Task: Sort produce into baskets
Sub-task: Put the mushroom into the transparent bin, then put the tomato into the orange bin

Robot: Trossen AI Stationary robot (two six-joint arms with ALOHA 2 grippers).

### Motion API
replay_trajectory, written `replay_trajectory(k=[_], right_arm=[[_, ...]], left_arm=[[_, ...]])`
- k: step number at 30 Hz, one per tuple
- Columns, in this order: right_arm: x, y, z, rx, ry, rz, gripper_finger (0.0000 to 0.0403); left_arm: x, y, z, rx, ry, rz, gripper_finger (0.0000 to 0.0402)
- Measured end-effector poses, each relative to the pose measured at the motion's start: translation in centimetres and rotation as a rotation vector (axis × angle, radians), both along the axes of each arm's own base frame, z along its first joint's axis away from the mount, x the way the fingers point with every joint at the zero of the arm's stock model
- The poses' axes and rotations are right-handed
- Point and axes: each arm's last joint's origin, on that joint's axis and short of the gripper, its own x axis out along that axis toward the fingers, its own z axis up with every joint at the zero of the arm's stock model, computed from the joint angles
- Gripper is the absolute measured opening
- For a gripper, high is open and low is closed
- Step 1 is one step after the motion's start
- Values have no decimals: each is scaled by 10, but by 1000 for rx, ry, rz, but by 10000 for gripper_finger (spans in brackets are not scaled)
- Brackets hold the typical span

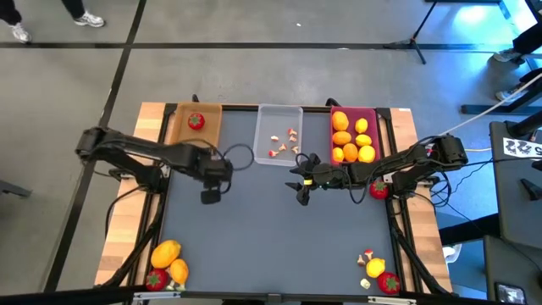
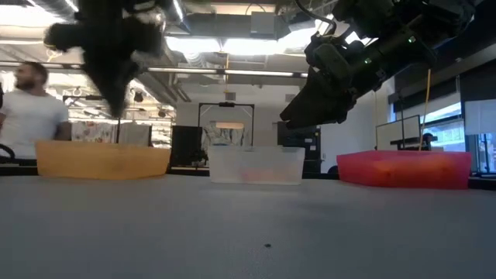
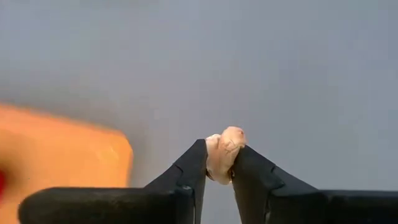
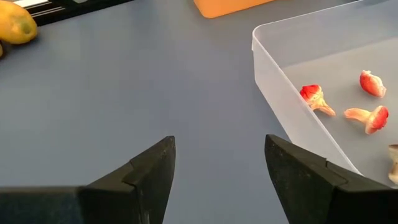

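My left gripper (image 1: 210,195) hangs above the blue table, near the tan tray's (image 1: 193,127) near edge, shut on a small pale mushroom-like piece (image 3: 222,151). My right gripper (image 1: 298,180) is open and empty, just off the near edge of the clear tray (image 1: 279,135); it also shows in the right wrist view (image 4: 219,149). The clear tray (image 4: 311,93) holds several red-and-white mushroom bits (image 4: 314,98). A tomato (image 1: 196,121) lies in the tan tray. Orange and yellow fruits (image 1: 351,135) fill the magenta tray (image 1: 373,114). My left gripper pinches the pale mushroom-like piece (image 3: 217,163) between its two fingertips. The piece sticks out past the tips and is lifted clear of the table.
Loose produce lies at the near left corner (image 1: 167,263) and the near right corner (image 1: 377,271). A tomato (image 1: 378,190) lies under the right arm. The middle of the table (image 1: 271,246) is bare. A person (image 2: 31,116) stands in the room beyond the far edge.
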Motion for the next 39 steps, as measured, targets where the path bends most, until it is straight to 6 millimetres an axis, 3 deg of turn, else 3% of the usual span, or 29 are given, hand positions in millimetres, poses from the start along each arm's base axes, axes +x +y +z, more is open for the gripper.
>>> replay_trajectory(k=[8, 19, 24, 30, 35, 39], right_arm=[[0, 0, 0, -1, 1, 0, 243], [0, 0, -1, -1, 10, 7, 243], [-1, 0, -1, 0, 12, 8, 243], [-1, 0, -1, 0, 12, 8, 243], [-1, 0, -1, 0, 13, 8, 243], [-1, 0, -2, 0, 18, 8, 243]], left_arm=[[17, 23, 39, 212, -452, 27, 63], [46, 59, 51, 348, -796, 107, 69], [58, 78, 43, 366, -835, 183, 77], [76, 96, 20, 372, -817, 241, 100], [89, 105, 3, 305, -836, 236, 150], [87, 99, -1, 257, -798, 248, 197]])
